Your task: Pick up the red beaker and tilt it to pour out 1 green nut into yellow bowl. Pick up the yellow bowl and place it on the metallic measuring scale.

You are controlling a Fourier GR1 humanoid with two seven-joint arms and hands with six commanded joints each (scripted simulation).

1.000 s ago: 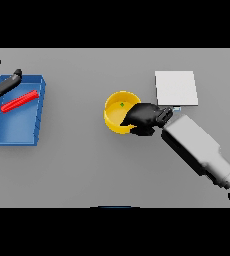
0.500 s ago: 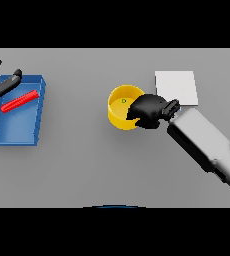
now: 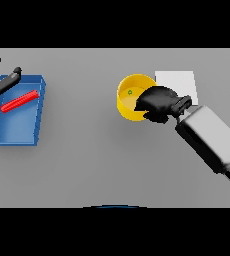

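Scene layout, head view:

- Grey table (image 3: 87, 170): spanned the whole view; wide bare stretch across the middle and the near side, between the blue tray and the yellow bowl.
- Blue tray (image 3: 17, 137): lay at the far left, its left wall near the view's left edge, slightly skewed to the table's edges.
- Red beaker (image 3: 20, 101): lay on its side inside the blue tray, in the tray's far half, slanted from near-left to far-right.
- Left hand (image 3: 2, 82): showed at the left edge, over the far left corner of the blue tray; fingers straight and spread, around nothing; just beside the red beaker's left end, contact not discernible.
- Yellow bowl (image 3: 127, 97): right of centre, well apart from the blue tray; whether resting on the table or raised off it could not be told.
- Green nut (image 3: 130, 92): one small piece inside the yellow bowl, toward its left inner wall.
- Metallic measuring scale (image 3: 179, 82): pale square plate, just right of the yellow bowl and slightly farther back; near edge partly hidden by the right hand. Bowl not set on the plate.
- Right hand (image 3: 159, 102): closed round the right rim of the yellow bowl, fingers curled over the rim, covering that side of the bowl; white and grey forearm running off toward the lower right edge.
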